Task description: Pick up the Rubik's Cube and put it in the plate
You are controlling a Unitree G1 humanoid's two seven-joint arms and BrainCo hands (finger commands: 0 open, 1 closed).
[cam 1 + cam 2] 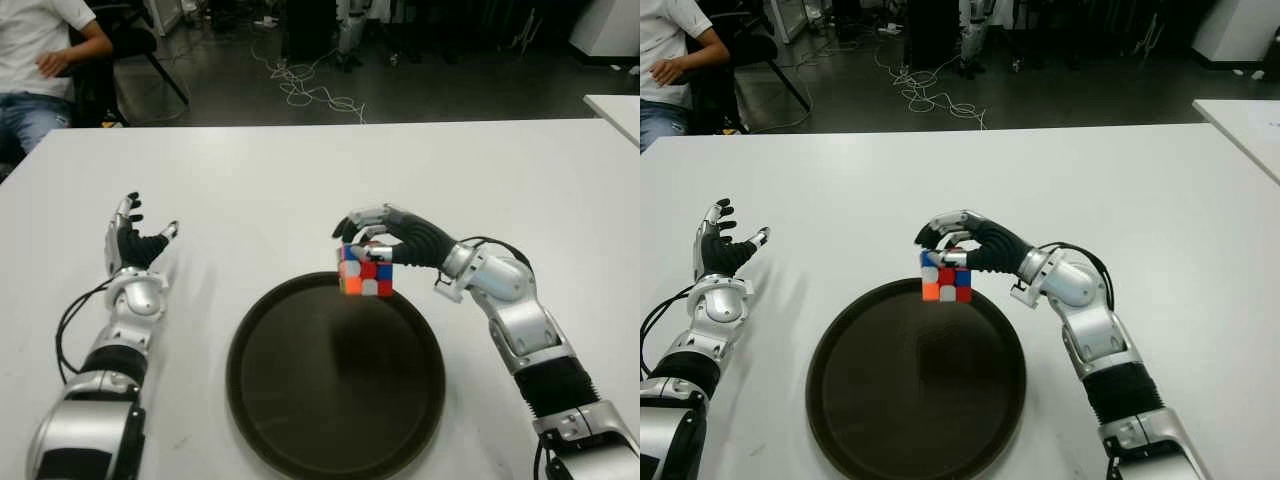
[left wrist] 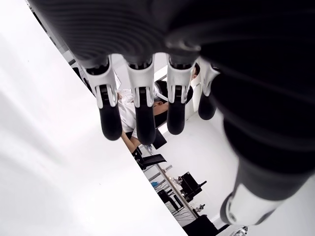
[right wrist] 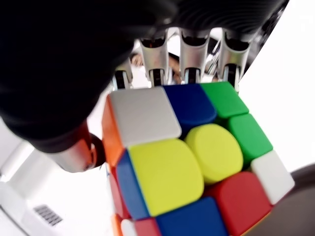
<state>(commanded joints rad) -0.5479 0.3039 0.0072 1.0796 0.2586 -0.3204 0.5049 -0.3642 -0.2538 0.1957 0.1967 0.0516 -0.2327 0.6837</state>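
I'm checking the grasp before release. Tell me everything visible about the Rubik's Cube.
The Rubik's Cube is a scrambled plastic cube with glossy, rounded tiles: white, blue, green, yellow, red and orange show in the right wrist view. The right hand grips it from above, fingers curled over one side, thumb on the opposite side. It shows over the far rim of the plate, slightly tilted; it is held clear of the plate.

The plate (image 1: 300,430) lies on the tabletop (image 1: 300,180), near the robot's edge. The Rubik's Cube (image 1: 365,273), gripped in the right hand (image 1: 385,238), is above the plate's far rim. The left hand (image 1: 133,245) shows left of the plate, well apart.
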